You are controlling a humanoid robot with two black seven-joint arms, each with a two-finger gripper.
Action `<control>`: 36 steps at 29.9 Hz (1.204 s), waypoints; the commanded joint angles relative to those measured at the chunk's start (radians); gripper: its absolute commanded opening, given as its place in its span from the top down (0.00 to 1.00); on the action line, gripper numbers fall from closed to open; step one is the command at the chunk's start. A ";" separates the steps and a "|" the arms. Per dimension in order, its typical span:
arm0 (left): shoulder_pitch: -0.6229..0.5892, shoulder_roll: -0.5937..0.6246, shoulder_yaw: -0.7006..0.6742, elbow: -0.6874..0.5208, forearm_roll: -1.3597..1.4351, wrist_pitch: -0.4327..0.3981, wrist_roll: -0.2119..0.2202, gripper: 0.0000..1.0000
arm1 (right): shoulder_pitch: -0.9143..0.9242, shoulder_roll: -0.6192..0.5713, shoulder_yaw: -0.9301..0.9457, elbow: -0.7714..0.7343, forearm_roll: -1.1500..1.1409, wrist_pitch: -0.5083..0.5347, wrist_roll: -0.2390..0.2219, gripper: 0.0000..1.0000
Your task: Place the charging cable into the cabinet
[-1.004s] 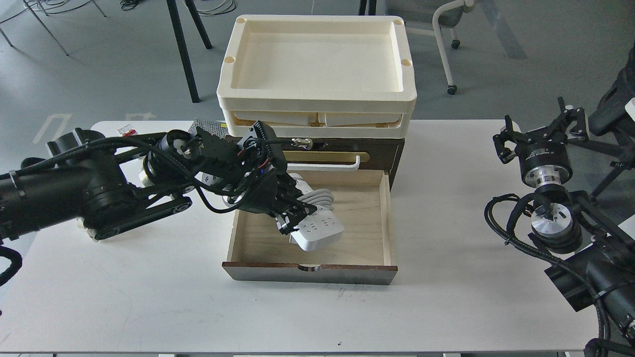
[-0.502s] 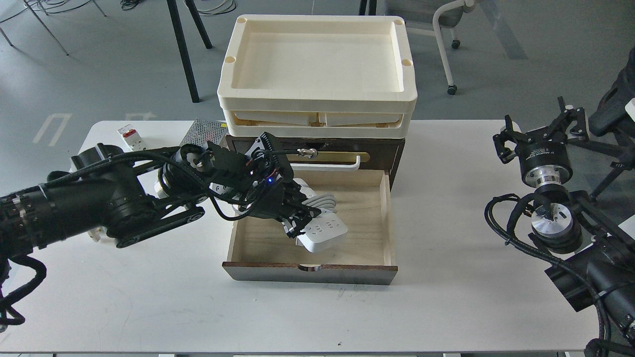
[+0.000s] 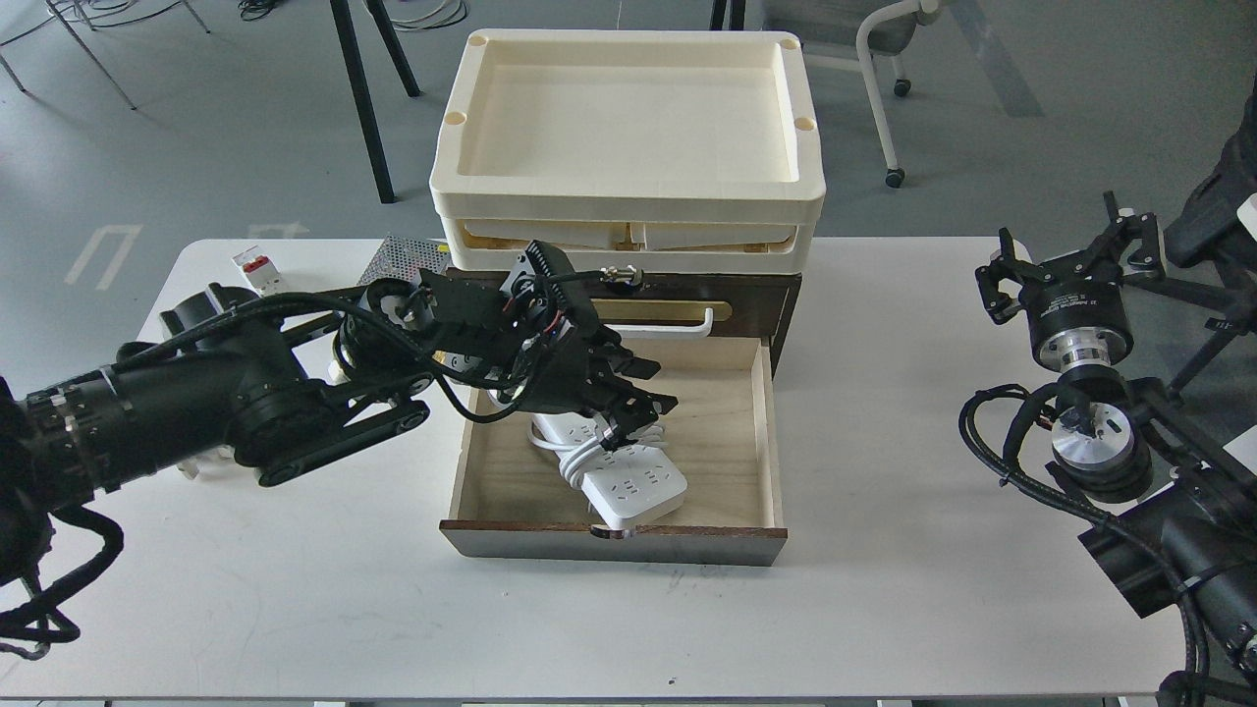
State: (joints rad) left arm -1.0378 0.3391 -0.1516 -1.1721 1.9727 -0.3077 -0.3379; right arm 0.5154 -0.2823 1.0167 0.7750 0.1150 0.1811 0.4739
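The charging cable [image 3: 633, 483], a white power strip with a thick white cord coiled round its middle, lies flat on the floor of the open pale wood drawer [image 3: 722, 442], towards its front. The drawer belongs to the dark-brown cabinet [image 3: 781, 304], which has a white handle [image 3: 678, 329] and a cream tray top [image 3: 628, 118]. My left gripper [image 3: 640, 391] hangs over the drawer just above the back end of the strip. It is open and holds nothing. My right gripper [image 3: 1065, 253] is open and empty, far off at the right.
A small white breaker with a red switch [image 3: 257, 267] and a perforated silver box [image 3: 403, 257] sit on the white table [image 3: 295, 589] at the back left, behind my left arm. Table and chair legs stand on the floor beyond.
My left gripper opened and let go of the charging cable, which dropped flat onto the drawer floor. The gripper then moved slightly right.
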 commanded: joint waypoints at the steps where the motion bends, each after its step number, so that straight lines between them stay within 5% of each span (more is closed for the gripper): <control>1: 0.021 -0.026 -0.095 -0.014 -0.209 0.013 -0.007 0.12 | 0.002 0.002 -0.001 0.000 0.000 0.000 0.000 0.00; 5: 0.044 -0.048 -0.229 -0.047 -0.570 0.006 -0.067 0.05 | 0.005 0.000 0.000 -0.006 0.000 0.000 -0.003 0.00; 8: 0.042 -0.074 -0.356 -0.072 -0.902 -0.002 -0.050 0.05 | 0.006 0.000 0.000 -0.010 0.000 0.000 -0.004 0.00; 16: 0.084 -0.063 -0.773 0.049 -1.541 -0.075 0.275 0.00 | 0.008 0.002 0.002 -0.010 0.002 -0.002 -0.004 0.00; 18: 0.114 -0.019 -0.807 0.087 -1.693 -0.131 0.309 0.00 | 0.008 0.003 -0.001 -0.005 0.002 0.004 -0.008 0.00; 28: 0.280 0.110 -1.014 0.395 -2.006 -0.181 0.287 0.00 | 0.011 0.005 0.005 -0.019 0.003 -0.003 -0.012 0.00; 36: 0.308 0.124 -1.022 0.698 -2.094 -0.181 0.289 0.00 | 0.011 0.005 0.005 -0.020 0.003 -0.012 -0.009 0.00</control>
State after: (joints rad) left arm -0.7476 0.4670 -1.1732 -0.5493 -0.1153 -0.4886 -0.0492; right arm 0.5264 -0.2771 1.0189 0.7550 0.1181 0.1785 0.4616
